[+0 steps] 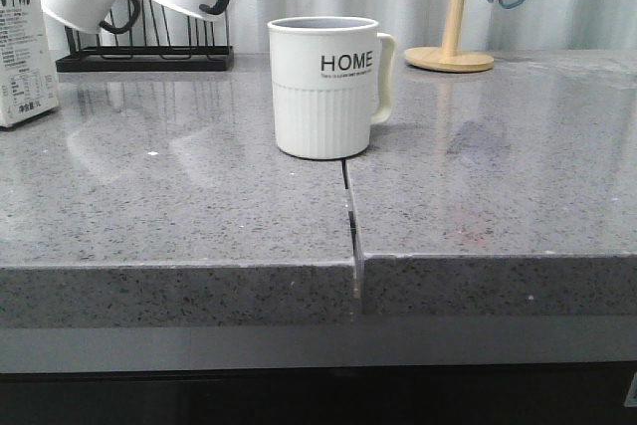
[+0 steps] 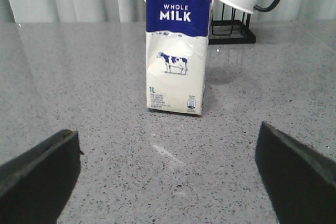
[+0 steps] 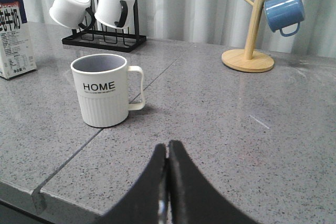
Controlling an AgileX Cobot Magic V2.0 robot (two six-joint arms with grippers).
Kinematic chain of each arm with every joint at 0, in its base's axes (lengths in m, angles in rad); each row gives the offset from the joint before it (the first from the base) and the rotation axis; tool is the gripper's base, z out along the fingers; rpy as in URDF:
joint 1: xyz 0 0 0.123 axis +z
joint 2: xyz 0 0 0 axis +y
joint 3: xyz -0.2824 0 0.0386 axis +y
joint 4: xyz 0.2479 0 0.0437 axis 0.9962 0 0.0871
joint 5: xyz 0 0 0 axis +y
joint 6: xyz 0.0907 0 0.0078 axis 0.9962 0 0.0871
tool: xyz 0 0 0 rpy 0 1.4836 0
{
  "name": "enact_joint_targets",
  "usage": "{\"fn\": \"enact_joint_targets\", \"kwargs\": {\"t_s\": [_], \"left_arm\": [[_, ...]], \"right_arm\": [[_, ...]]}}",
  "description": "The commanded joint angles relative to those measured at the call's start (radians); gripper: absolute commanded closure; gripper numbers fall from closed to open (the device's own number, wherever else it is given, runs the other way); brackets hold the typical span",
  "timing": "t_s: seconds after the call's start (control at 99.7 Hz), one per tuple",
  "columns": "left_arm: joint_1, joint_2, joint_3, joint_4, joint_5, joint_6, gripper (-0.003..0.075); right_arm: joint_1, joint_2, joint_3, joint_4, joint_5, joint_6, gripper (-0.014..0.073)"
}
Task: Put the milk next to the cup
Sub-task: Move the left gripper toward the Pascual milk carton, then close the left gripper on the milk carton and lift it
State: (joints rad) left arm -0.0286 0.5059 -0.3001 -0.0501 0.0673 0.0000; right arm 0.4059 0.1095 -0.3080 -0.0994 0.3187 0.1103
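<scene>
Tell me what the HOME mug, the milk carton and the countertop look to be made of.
HOME mug: likely glazed ceramic; smooth cream surface with a soft sheen, moulded ribs below.
Milk carton: printed coated paperboard, judging by folded edges and slight creasing.
Countertop: speckled grey stone or quartz-like slab, polished; it reflects the mug, and a seam splits two slabs.

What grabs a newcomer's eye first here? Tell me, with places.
The cream ribbed ceramic mug lettered "HOME" stands mid-counter, over the seam in the speckled grey stone countertop. The tall white milk carton with a dark blue top stands upright far to its left, in front of the open left pincer. The right pincer is shut, holding nothing.
</scene>
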Motion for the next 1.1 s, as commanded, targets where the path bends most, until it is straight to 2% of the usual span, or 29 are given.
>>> {"fn": "enact_joint_targets", "kwargs": {"t_s": [0.0, 0.231, 0.421, 0.712, 1.093], "left_arm": [[0.002, 0.096, -0.061, -0.030, -0.103, -0.010, 0.0083], [0.002, 0.333, -0.177, -0.006, -0.194, -0.010, 0.0083], [0.002, 0.477, -0.224, -0.001, -0.404, -0.010, 0.0083], [-0.052, 0.611, -0.311, 0.012, -0.448, -0.010, 0.0083], [-0.058, 0.784, -0.459, 0.050, -0.456, -0.010, 0.0083]], "right_arm": [[-0.004, 0.009, -0.027, 0.000, -0.071, -0.005, 0.0662], [-0.004, 0.009, -0.027, 0.000, -0.071, -0.005, 0.0662], [-0.004, 0.009, -0.027, 0.000, -0.071, -0.005, 0.0662], [-0.004, 0.009, -0.027, 0.000, -0.071, -0.005, 0.0662], [-0.004, 0.009, -0.027, 0.000, -0.071, -0.005, 0.0662]]}}
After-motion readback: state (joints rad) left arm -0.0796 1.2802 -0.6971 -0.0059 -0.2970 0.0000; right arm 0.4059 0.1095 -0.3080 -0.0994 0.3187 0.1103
